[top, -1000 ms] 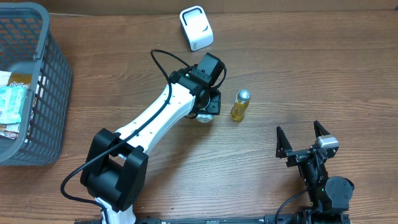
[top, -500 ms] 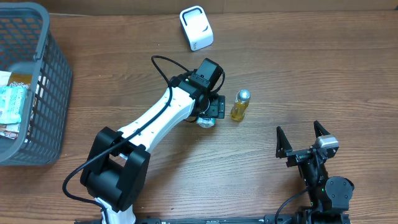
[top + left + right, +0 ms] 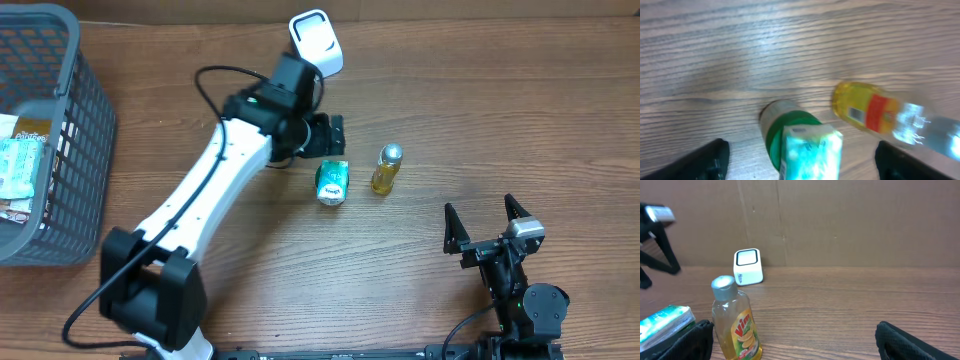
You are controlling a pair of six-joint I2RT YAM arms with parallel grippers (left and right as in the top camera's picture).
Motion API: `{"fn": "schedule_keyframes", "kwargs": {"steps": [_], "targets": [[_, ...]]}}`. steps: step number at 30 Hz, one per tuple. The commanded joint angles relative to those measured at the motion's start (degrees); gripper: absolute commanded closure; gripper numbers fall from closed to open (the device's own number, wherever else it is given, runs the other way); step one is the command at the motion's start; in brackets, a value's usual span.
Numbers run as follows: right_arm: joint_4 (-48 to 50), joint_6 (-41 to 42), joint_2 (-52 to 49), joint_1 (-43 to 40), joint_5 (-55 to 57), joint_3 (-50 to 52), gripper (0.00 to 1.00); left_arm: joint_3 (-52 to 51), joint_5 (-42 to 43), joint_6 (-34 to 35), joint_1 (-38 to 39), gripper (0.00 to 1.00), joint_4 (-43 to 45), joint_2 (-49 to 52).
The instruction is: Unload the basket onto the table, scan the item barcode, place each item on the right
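Note:
A teal-and-green item [image 3: 332,183] lies on top of a green-topped can on the wooden table, and in the left wrist view this item [image 3: 805,145] shows low between the fingers with neither finger touching it. My left gripper [image 3: 336,136] hangs open above and behind it, just below the white scanner [image 3: 316,44]. A yellow dish-soap bottle [image 3: 386,168] stands upright right of the item. My right gripper [image 3: 488,222] rests open near the front right, empty, facing the bottle [image 3: 737,322] and the scanner [image 3: 748,267].
A grey plastic basket [image 3: 60,130] holding several packets stands at the left edge. A brown cardboard wall [image 3: 840,220] closes the far side of the table. The left arm's white links [image 3: 210,190] stretch diagonally across the table's middle.
My left gripper opened wider, let go of the teal-and-green item, and drew back up and left toward the scanner. The item now lies uncovered on top of the can. The right arm stayed still.

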State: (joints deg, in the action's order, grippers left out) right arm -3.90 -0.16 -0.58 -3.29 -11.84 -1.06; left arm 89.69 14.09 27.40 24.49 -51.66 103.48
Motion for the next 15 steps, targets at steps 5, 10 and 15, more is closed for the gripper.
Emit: {"fn": "schedule_keyframes", "kwargs": {"steps": [5,10,15], "targets": [[0.3,0.2,0.4,-0.2,-0.3,0.6,0.0,0.7,7.9,-5.1,-0.5,0.43,-4.4,0.3],[0.3,0.2,0.4,-0.2,-0.3,0.6,0.0,-0.5,7.8,-5.2,-0.5,0.4,-6.3,1.9],[0.3,0.2,0.4,-0.2,-0.3,0.6,0.0,-2.3,7.5,-5.1,-0.5,0.4,-6.3,2.2]]}}
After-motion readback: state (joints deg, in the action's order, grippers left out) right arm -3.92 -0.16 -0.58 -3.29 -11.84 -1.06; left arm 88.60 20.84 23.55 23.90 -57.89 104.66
